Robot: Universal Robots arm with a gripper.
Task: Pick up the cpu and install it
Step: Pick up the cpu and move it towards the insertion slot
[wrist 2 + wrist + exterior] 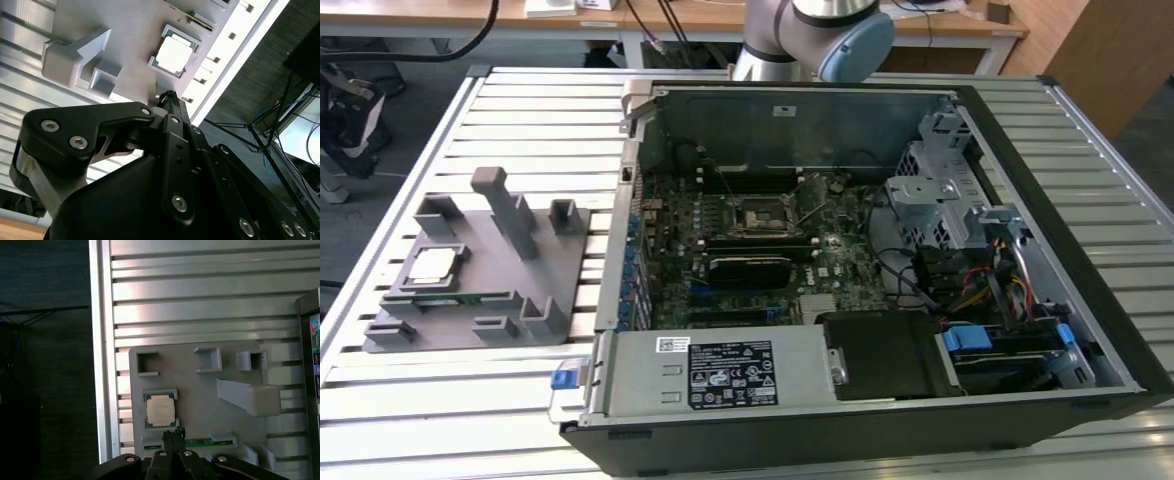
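In the exterior view the cpu (431, 264) lies flat in the grey fixture (487, 265) on the worktop (520, 110), at the exterior view's left of the open case (1067, 250) and well apart from the socket (757, 213). In the second wrist view my hand (169, 96) hangs near the cpu, fingers together, holding nothing. In the first wrist view it is just beside the green memory stick (205, 442). A clean pick, I judge, needs fingers level and square to the chip's edges.
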